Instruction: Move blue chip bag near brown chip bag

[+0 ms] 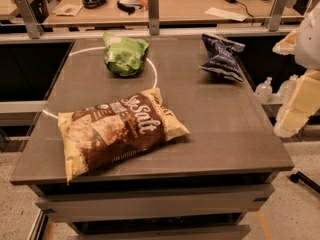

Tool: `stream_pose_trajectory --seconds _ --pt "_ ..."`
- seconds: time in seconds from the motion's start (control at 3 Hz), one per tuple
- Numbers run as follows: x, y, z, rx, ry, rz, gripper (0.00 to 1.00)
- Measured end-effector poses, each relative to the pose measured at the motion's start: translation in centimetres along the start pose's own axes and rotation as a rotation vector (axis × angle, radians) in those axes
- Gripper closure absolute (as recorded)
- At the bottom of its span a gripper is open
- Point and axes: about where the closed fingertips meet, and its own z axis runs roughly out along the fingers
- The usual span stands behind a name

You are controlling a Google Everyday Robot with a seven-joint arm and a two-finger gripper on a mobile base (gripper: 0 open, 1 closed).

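Note:
The blue chip bag (220, 57) is a small dark navy foil bag with white lettering, lying at the table's far right. The brown chip bag (118, 130) is the largest bag, dark brown with pale yellow ends and white "Salt" lettering, and lies at the front left of the table. The two bags are well apart. My gripper (297, 109) shows as pale blurred shapes at the right edge of the view, beyond the table's right side, below and right of the blue bag. It touches neither bag and holds nothing that I can see.
A small bright green bag (124, 55) lies at the far middle-left of the grey table (220, 129). Behind the table a rail with metal posts (153, 6) fronts a wooden desk with headphones and papers. Plastic bottles (265, 89) stand to the right, below table level.

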Motion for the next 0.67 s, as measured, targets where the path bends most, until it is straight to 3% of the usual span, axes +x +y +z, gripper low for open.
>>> stream_pose_trajectory --seconds 0.33,0.67 --pt "0.00 0.00 0.00 0.000 0.000 0.000 0.00" --pt "0.21 -0.57 -0.12 0.034 -0.058 0.047 0.00"
